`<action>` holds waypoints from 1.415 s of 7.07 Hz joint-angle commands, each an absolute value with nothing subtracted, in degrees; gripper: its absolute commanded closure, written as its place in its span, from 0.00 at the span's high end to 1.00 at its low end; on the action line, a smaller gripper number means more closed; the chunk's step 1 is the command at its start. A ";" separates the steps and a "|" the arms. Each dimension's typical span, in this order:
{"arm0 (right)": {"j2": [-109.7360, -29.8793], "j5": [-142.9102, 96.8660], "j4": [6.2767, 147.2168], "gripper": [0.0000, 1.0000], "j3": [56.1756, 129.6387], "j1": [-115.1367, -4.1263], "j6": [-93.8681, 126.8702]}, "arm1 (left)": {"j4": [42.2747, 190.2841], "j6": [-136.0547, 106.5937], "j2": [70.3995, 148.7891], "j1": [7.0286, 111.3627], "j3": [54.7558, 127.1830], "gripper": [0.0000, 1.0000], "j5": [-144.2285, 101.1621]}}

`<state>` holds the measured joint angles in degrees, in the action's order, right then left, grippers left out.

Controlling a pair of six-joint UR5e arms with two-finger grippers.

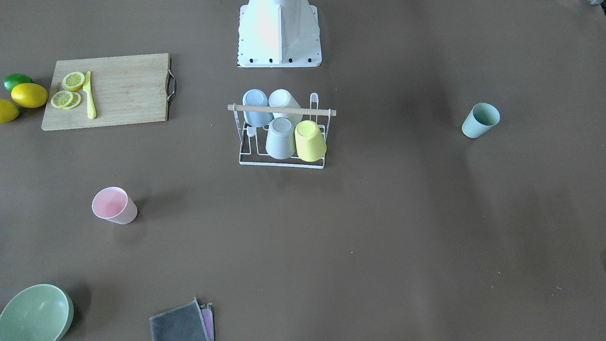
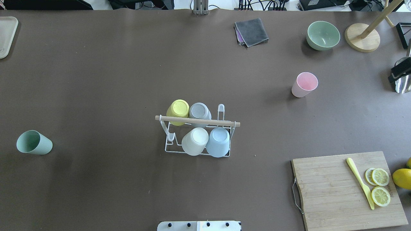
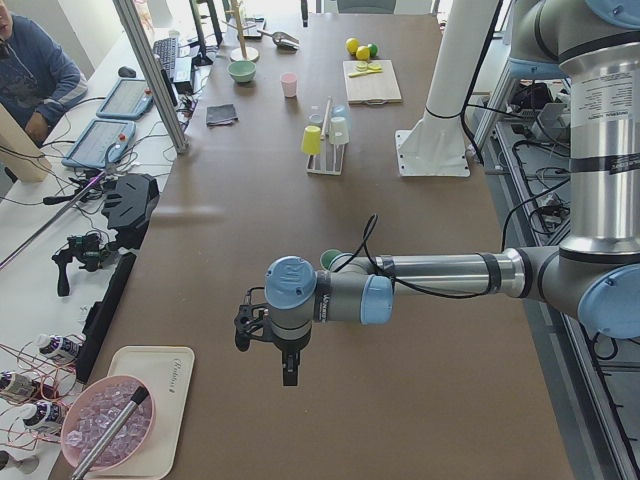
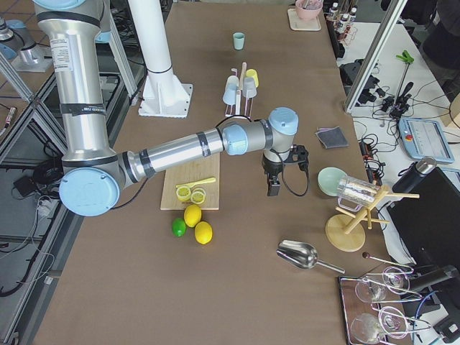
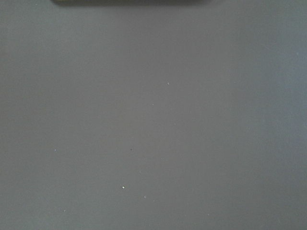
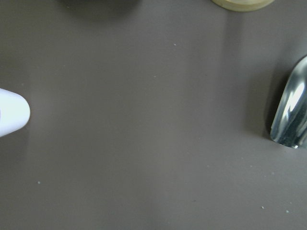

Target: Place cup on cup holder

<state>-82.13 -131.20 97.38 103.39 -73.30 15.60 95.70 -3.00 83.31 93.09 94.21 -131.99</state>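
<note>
The cup holder [image 2: 197, 121] is a white wire rack with a wooden rod, at the table's middle [image 1: 281, 110]. Several cups stand upside down on its prongs: yellow [image 2: 177, 110], grey, white and blue. A green cup [image 2: 33, 142] stands open end up on the table's left side [image 1: 480, 121]. A pink cup [image 2: 303, 85] stands upright on the right side [image 1: 113, 206]. My left gripper [image 3: 288, 372] hangs over bare table near the green cup, at the left end. My right gripper [image 4: 273, 188] hangs over the right end. I cannot tell if either is open or shut.
A wooden cutting board [image 2: 337, 179] with lemon slices and a yellow knife lies at the right, lemons [image 2: 403, 178] beside it. A green bowl [image 2: 322, 35], a grey cloth [image 2: 252, 30], a wooden stand [image 2: 362, 37] and a metal scoop [image 6: 290, 115] lie at the far right.
</note>
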 commanded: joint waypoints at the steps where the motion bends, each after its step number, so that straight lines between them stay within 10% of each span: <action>1: -73.43 -129.31 106.21 1.00 103.10 -67.61 18.19 | 95.71 -2.99 83.32 93.08 94.04 0.98 -131.92; 7: -50.74 -131.02 114.35 1.00 80.46 -64.69 18.28 | 95.19 -3.16 89.97 91.68 94.14 0.98 -131.92; 10: -44.92 -134.12 109.27 1.00 68.14 -63.03 18.02 | 86.34 -3.16 107.95 82.13 81.02 0.98 -126.96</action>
<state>-46.50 -133.23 111.64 72.31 -64.10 18.20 90.04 -3.18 100.17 86.14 87.69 -130.44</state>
